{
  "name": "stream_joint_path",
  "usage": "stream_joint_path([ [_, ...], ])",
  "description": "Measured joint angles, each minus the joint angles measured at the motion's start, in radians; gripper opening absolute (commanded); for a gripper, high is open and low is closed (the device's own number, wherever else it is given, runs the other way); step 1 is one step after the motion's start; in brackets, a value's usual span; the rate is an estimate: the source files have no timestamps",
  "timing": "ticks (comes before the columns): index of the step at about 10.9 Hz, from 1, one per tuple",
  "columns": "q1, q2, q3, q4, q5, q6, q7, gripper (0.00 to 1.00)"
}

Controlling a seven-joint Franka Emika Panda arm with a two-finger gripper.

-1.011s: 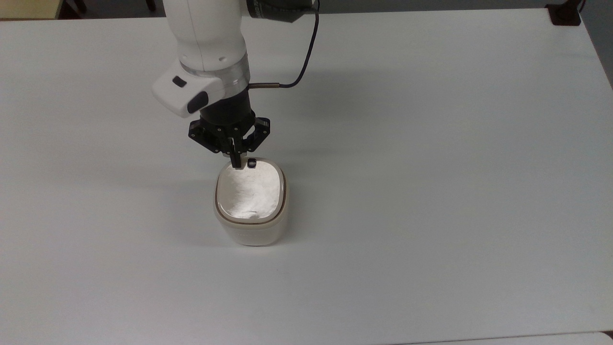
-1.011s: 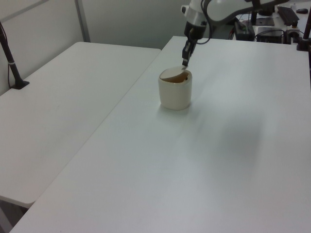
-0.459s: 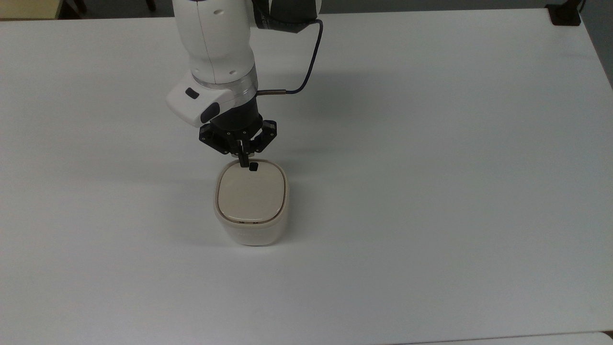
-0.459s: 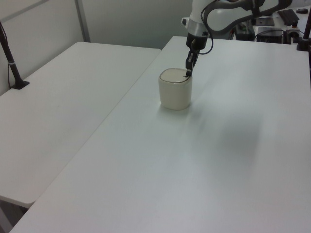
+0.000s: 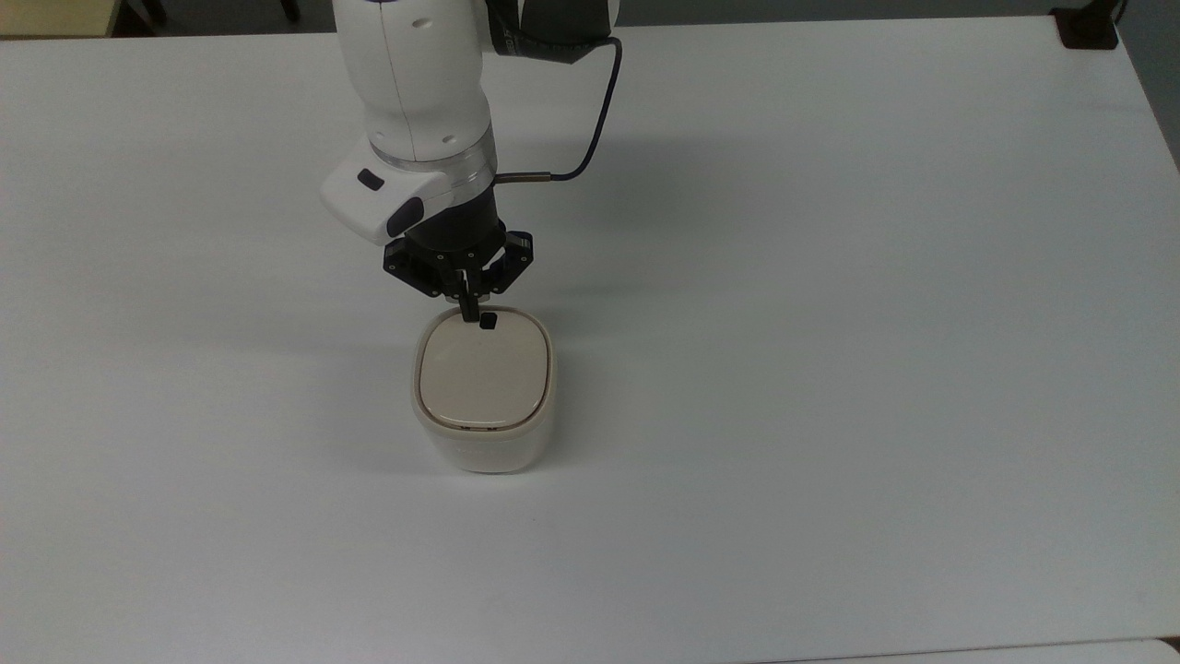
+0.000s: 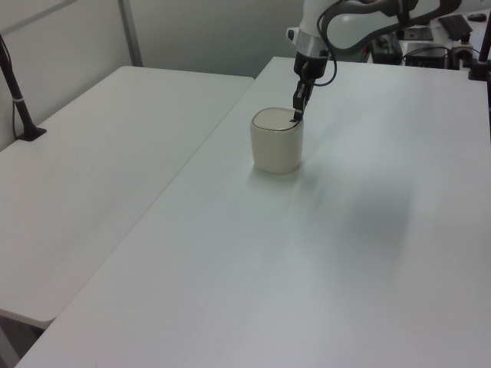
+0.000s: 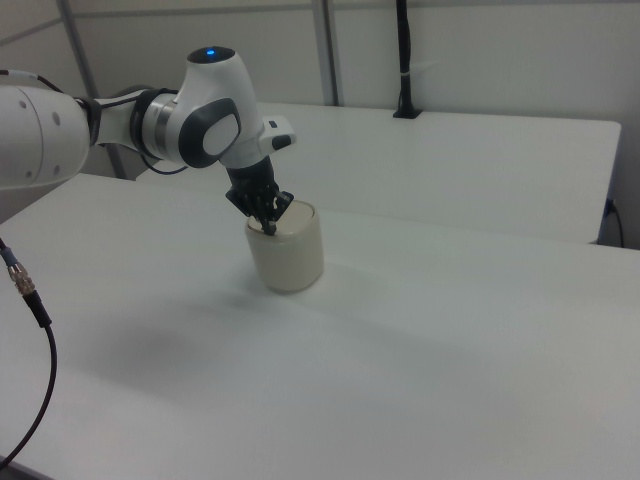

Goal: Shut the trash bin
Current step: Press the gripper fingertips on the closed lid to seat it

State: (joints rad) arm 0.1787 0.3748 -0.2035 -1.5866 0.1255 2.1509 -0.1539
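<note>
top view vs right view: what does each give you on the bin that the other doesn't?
Top view: the whole beige lid lying flat in its rim, and the small black mark beside the fingertips.

Right view: the trash bin from the side, its full wall standing on the table, and a black post on the table behind.

Both: the gripper shut, tips down on the lid's edge.

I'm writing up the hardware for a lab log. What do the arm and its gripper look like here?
The arm is glossy white with rounded, tubular links, and a grey joint cap with a blue light shows in the right view. A silver ring sits above the black wrist. A thin dark cable loops beside it. The gripper is black, with angular linkages and slim jaws.
</note>
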Motion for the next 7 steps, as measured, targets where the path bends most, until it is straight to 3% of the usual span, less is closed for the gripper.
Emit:
stream_joint_path([
  [7,0.004,0.015,0.021,-0.001,-0.033,0.089,0.000,0.03],
])
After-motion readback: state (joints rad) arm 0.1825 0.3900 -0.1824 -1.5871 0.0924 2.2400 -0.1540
